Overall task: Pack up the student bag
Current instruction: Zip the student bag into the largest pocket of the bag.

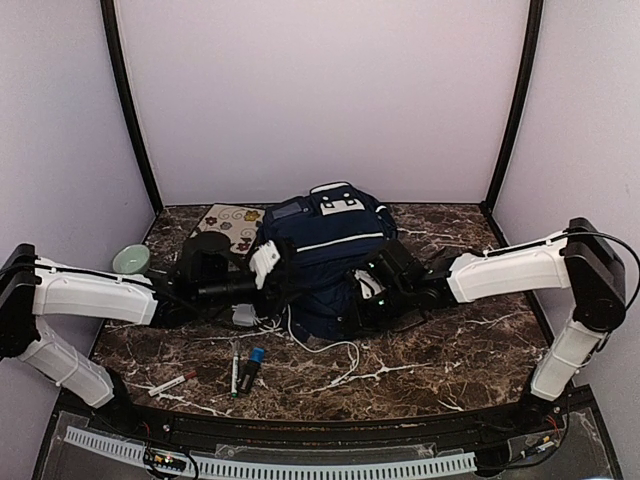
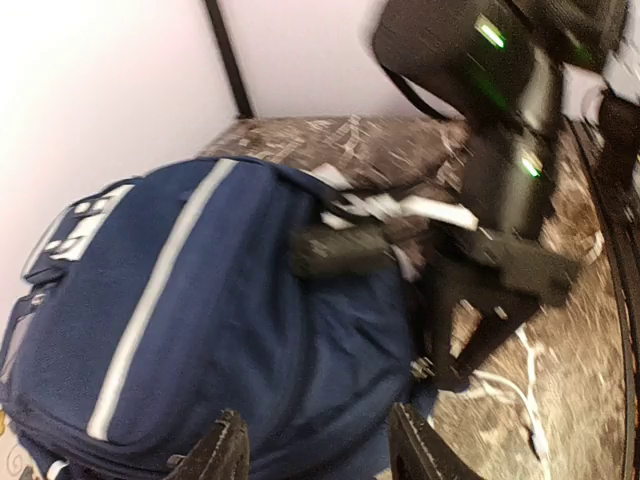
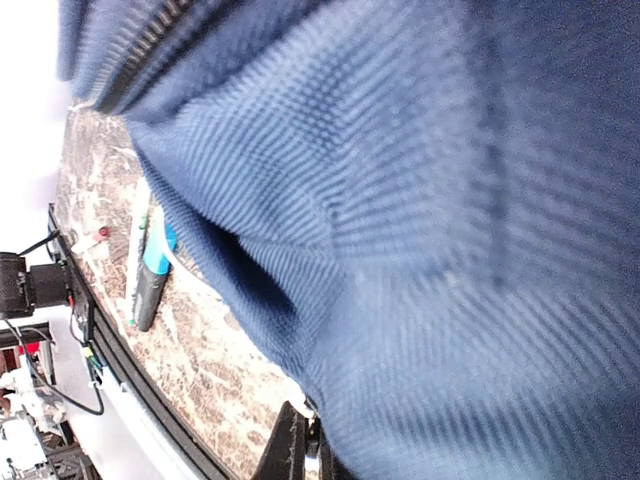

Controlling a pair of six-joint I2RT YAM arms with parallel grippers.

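1. The student bag lies in the middle of the marble table. It is navy with white stripes, and its white patch points toward 12 o'clock.
2. Nearest the arm bases, at the bag's 7 o'clock and apart from it, lie three pens. A red-capped marker is farthest left, then a thin green pen, and just beside that a dark marker with a blue cap.
3. A white cable loops over the table at the bag's 6 o'clock and runs up to its near edge.
4. The right gripper sits at the bag's 4 o'clock, up against its near right side. Blurred blue fabric fills much of the right wrist view, with two dark fingers close together at the bottom edge. This pincer is clamped, most likely on the bag.
5. The left gripper reaches in at the bag's 9 o'clock. Its two fingers stand wide apart, and the bag's navy side shows in the gap.
6. A pale green bowl sits well apart at 9 o'clock, near the left wall.
7. A cream patterned pad lies flat at 10 o'clock, just beside the bag's far left corner.
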